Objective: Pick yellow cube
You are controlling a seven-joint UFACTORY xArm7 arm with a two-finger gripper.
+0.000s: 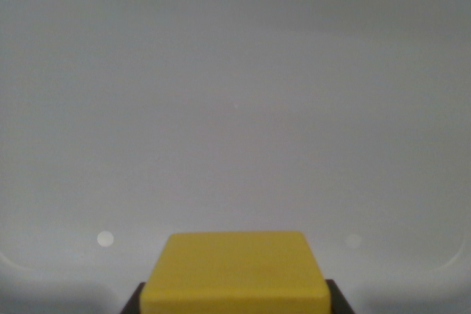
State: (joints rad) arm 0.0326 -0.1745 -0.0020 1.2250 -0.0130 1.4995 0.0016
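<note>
Yellow cube (235, 270), smooth, round-cornered, matte.

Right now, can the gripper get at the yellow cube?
Probably yes: the yellow cube sits at the bottom centre of the wrist view with dark gripper parts flanking it, nothing else near. Whether it is gripped, I cannot tell.

You see only the upper part of the cube (235, 270); the bottom edge of the wrist view cuts off the rest. The 2 dark pieces flanking it, 1 at its left (132, 301) and 1 at its right (338, 298), show as slivers only, so you cannot tell whether they are fingers or whether they touch the cube. The whole view is soft. The 2 pale spots (105, 239) on the surface (235, 108) are too small and blurred to identify, and the surface's curved edge shows at the lower left and lower right.
</note>
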